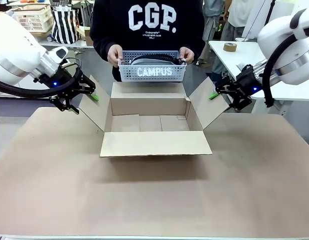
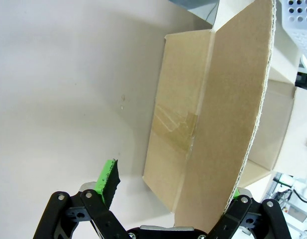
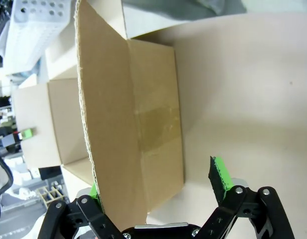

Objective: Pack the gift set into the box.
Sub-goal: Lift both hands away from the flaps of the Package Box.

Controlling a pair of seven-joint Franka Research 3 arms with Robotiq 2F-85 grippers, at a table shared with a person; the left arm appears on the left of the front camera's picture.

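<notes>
1. The left hand (image 1: 84,103) is spread wide and grasps nothing. It straddles the left flap (image 1: 94,107) of the box (image 1: 154,142), with one green pad (image 1: 95,96) just beside the flap's inner face. I cannot tell whether they touch.
2. The right hand (image 1: 223,101) is released just as wide and straddles the right flap (image 1: 207,102) in the same way.
3. Each wrist view shows the flap's corrugated edge running between its fingers, close to one and well apart from the other. The left wrist view also shows a tape strip (image 2: 175,127) on the box's outer wall.
4. The front view shows a person (image 1: 146,25) gripping the light grey tray (image 1: 152,72) at both ends, above the far flap. The tray is lettered CAMPUS, and a black curved band (image 1: 153,58) lies in it.
5. The box stands on the desk (image 1: 154,200) with its flaps open and its cardboard floor showing.
</notes>
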